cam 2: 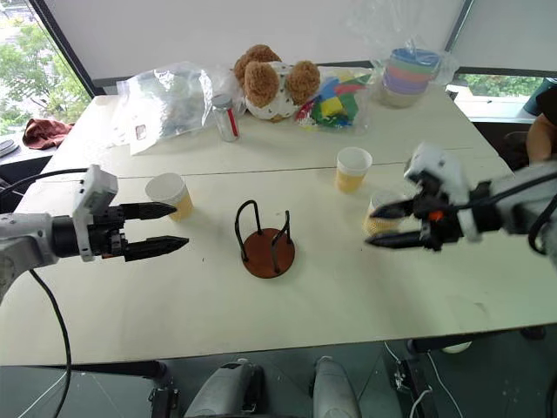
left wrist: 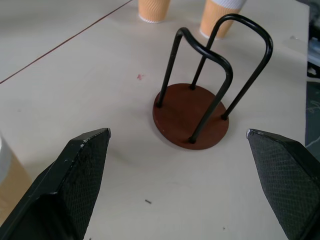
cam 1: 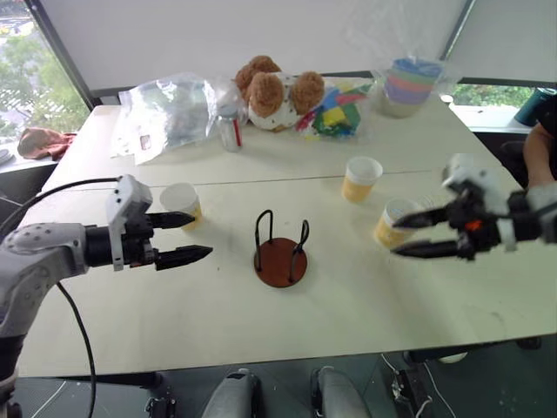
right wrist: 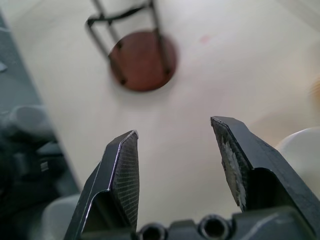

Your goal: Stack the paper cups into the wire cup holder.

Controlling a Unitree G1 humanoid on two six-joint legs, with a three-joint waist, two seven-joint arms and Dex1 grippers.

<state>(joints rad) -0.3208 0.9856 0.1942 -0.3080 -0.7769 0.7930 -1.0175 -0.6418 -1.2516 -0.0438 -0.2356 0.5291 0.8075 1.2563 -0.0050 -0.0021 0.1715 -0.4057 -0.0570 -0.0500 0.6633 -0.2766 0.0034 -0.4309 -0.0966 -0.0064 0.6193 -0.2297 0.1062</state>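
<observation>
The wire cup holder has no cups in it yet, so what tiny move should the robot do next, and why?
Probably ease the open right end effector down around the nearest paper cup. The wire cup holder is empty, all three cups stand upright on the table, and that end effector holds nothing and hangs right beside this cup.

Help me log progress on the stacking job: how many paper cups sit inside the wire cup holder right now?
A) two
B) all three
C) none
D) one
C: the wire cup holder stands empty on the table, while the three paper cups stand apart from it on the tabletop.
</observation>
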